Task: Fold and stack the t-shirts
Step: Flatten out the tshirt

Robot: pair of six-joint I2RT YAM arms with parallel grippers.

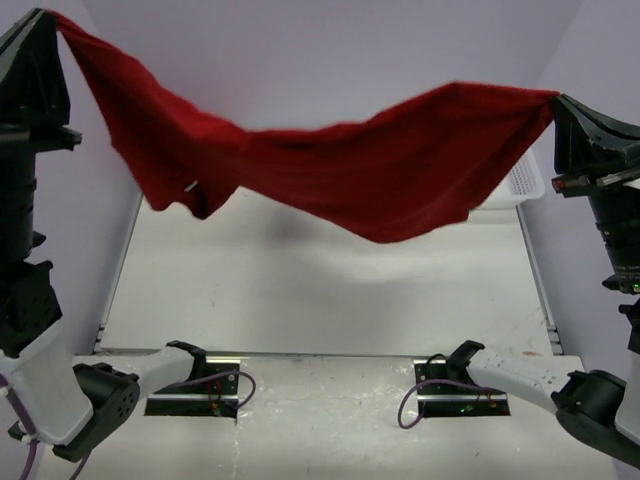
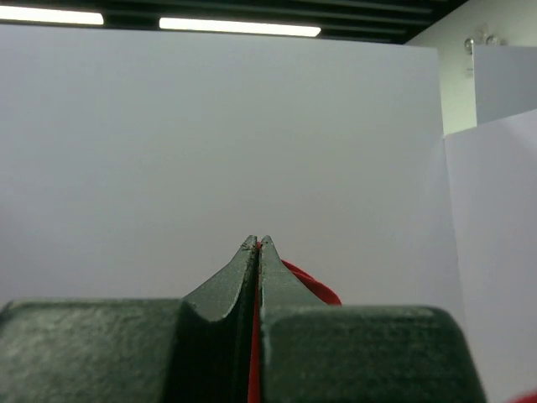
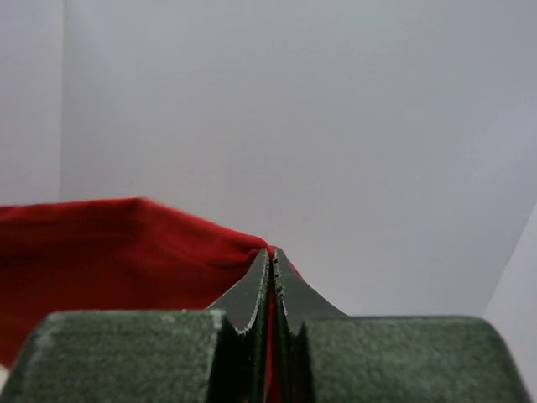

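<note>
White tabletop (image 1: 320, 270), soft red t-shirt (image 1: 330, 165) draped

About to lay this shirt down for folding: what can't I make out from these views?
- Top view: the white basket is mostly hidden behind the t-shirt; contents unseen.
- Top view: the far part of the table is covered by the hanging cloth.
- Wrist views: left gripper and right gripper face walls; table out of frame.
</note>
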